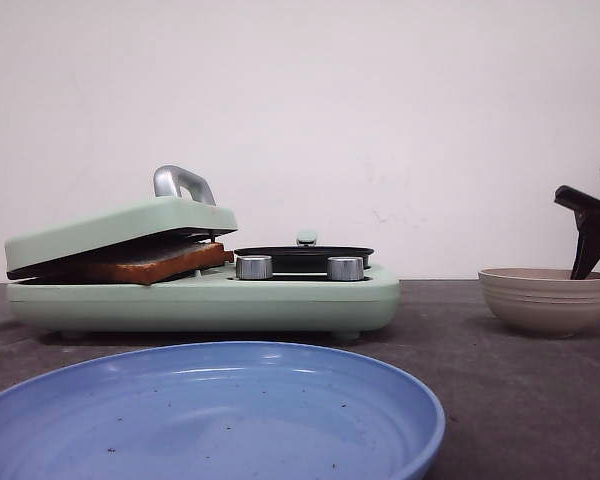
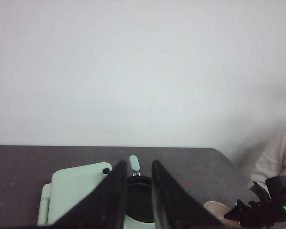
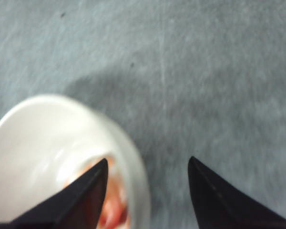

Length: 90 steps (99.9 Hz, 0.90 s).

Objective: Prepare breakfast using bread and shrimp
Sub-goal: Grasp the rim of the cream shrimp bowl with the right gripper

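**A:** Your right gripper point(image 3: 148, 191) hangs wide open, holding nothing, and it straddles the wall of the beige bowl point(image 1: 545, 298): one fingertip sits over the inside, the other over bare table point(image 3: 205, 71). Descend like that and you'll have the rim between your fingertips.

**B:** Where's the shrimp point(image 3: 112, 212)?

**A:** In the bowl's bottom, reddish and blurred, just beside the inner fingertip, at about 9 o'clock from the gripper's midpoint in the right wrist view. Close right here, on the bowl's wall.

**B:** And the bread point(image 1: 150, 262)?

**A:** Clamped under the lid point(image 1: 120, 225) of the green sandwich maker point(image 1: 210, 300), at the bowl's 9 o'clock in the front view. Your left gripper point(image 2: 139, 191) is slightly parted, empty, held back from the maker.
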Each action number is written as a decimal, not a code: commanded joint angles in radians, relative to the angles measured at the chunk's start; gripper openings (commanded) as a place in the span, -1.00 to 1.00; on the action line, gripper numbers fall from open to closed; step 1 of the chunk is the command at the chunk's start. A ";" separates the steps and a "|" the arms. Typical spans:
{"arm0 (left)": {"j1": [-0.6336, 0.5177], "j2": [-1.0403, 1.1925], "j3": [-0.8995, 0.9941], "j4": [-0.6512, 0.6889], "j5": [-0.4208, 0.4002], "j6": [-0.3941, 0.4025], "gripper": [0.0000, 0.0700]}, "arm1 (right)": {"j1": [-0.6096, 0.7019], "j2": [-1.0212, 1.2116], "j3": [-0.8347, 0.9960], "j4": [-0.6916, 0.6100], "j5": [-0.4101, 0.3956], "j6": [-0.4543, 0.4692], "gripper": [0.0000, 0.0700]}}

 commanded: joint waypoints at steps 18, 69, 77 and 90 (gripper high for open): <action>-0.004 0.007 0.015 0.011 0.001 0.013 -1.00 | -0.002 0.055 0.015 0.098 -0.006 0.062 -0.62; -0.004 0.008 0.015 -0.002 0.001 0.012 -1.00 | 0.104 0.010 0.024 0.514 -0.187 0.232 -1.00; -0.004 0.008 0.015 -0.008 0.001 0.013 -1.00 | 0.172 0.001 0.057 0.576 -0.184 0.268 -1.00; -0.004 0.008 0.015 -0.013 0.001 0.013 -1.00 | 0.294 0.001 0.154 0.555 -0.159 0.245 -1.00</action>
